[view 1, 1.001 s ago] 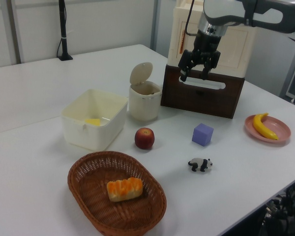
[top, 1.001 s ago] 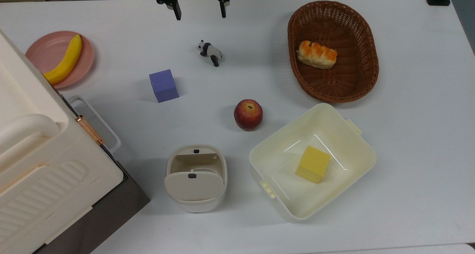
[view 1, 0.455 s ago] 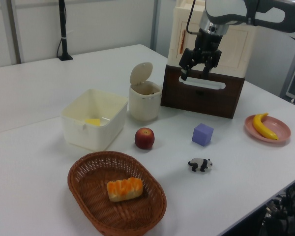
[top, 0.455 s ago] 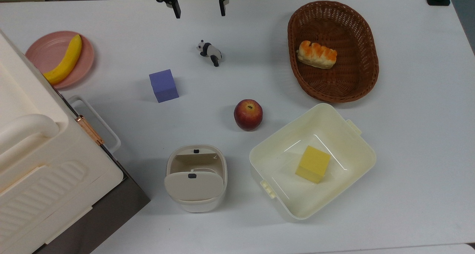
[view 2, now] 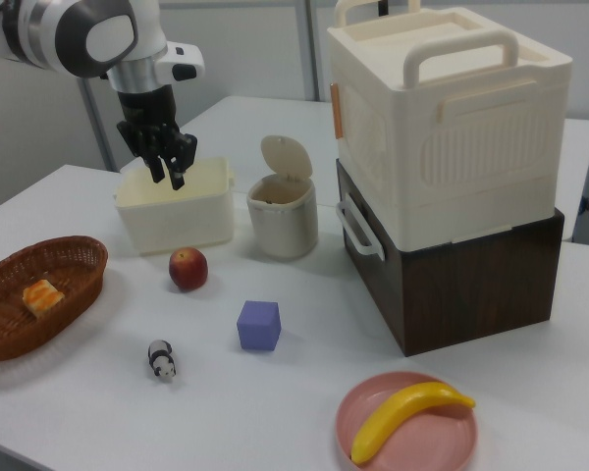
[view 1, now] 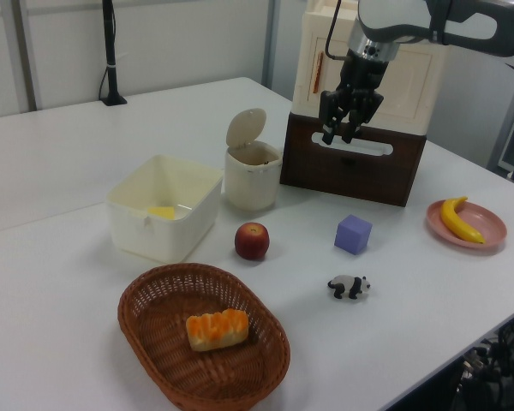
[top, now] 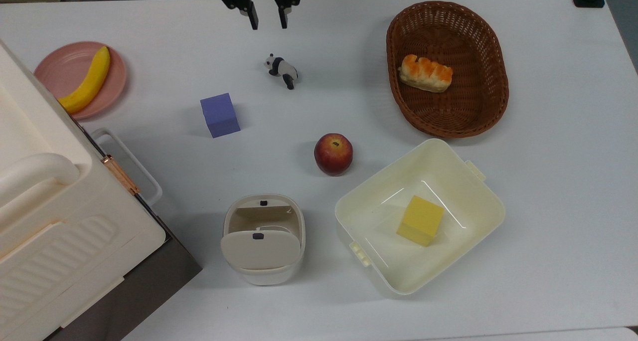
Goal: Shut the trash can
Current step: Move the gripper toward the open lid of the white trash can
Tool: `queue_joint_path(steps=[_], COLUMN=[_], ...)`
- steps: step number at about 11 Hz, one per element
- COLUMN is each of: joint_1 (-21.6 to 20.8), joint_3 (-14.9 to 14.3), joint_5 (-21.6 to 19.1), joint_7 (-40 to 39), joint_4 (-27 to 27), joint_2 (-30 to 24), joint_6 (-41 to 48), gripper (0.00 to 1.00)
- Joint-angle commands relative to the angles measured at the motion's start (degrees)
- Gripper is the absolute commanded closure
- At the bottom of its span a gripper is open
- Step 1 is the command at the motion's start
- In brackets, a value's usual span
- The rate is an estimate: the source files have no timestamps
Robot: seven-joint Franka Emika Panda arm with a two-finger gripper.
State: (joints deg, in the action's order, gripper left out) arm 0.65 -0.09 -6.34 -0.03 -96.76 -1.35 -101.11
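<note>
Narrowed claw (top: 268,22), small gap, empty, touching nothing

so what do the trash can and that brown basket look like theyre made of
The trash can looks like smooth moulded plastic, matte white with a beige lid: even surface, rounded corners. The basket looks like woven wicker or rattan, judging by its ribbed brown weave, though it could be an imitation.

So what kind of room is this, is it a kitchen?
Probably not a kitchen, more likely a robot lab. A robot gripper hangs above a plain white table set with test items: a toy panda, a purple cube and an open trash can.
</note>
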Motion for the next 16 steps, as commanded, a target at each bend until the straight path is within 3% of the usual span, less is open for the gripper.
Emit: queue_joint_path(steps=[1,5,9,11,16], joint_1=[-0.04,0.31,1.63,1.54,-0.21], joint_3=[-0.70,-0.70,-0.09,0.00,0.27], joint_5=[-1.39,-1.57,-3.76,-3.94,-3.15], joint_7=[-0.23,-0.23,-0.32,-0.84,-3.66], joint_4=[-0.89,-0.37,12.79,13.52,19.14], joint_2=[-1.20,-0.50,11.07,13.64,22.34], joint_6=[0.13,-5.03,-13.46,-24.78,-35.36], gripper=[1.00,1.00,1.00,1.00,0.99])
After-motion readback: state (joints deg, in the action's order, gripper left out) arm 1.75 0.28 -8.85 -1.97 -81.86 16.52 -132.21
